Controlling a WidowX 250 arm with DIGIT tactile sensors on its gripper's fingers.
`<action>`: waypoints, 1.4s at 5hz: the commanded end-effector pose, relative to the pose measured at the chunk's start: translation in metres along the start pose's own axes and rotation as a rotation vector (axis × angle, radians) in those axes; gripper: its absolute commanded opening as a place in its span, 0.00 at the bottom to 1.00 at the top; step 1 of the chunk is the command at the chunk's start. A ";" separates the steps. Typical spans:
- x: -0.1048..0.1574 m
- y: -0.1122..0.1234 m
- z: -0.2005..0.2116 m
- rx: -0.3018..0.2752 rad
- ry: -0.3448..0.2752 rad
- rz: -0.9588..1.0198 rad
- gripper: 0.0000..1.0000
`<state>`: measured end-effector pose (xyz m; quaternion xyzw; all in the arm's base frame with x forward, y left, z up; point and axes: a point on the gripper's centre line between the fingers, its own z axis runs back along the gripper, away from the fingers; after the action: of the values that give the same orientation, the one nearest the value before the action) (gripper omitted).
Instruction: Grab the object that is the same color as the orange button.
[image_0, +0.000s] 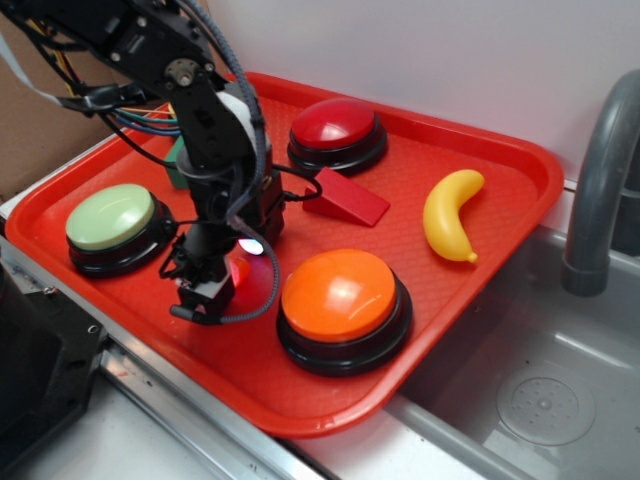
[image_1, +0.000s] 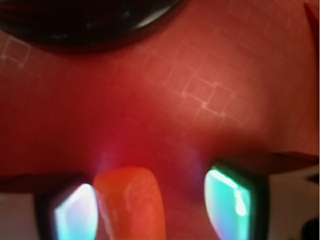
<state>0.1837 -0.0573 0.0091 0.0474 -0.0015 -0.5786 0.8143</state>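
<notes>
Glossy orange plastic crescent (image_1: 131, 202) lies between the spread-apart fingers of the claw (image_1: 150, 210), nearer one finger, long axis running toward the camera.

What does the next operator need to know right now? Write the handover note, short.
Pincer: open, down at the red tray, its fingers on either side of the orange crescent. The left pad is close to the piece; the right pad is apart from it.
Orange button: on the tray just right of the pincer, untouched.
Done: pincer lined up over the crescent.
Left: close on the crescent and lift. It looks off-centre, so it may slide as the pads close.
</notes>
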 end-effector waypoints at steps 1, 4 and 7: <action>0.001 -0.015 -0.008 -0.010 -0.012 0.003 0.00; -0.010 0.009 0.086 0.084 -0.009 0.471 0.00; -0.020 0.024 0.158 0.065 0.069 1.217 0.00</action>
<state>0.1865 -0.0316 0.1590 0.0889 0.0042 -0.0090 0.9960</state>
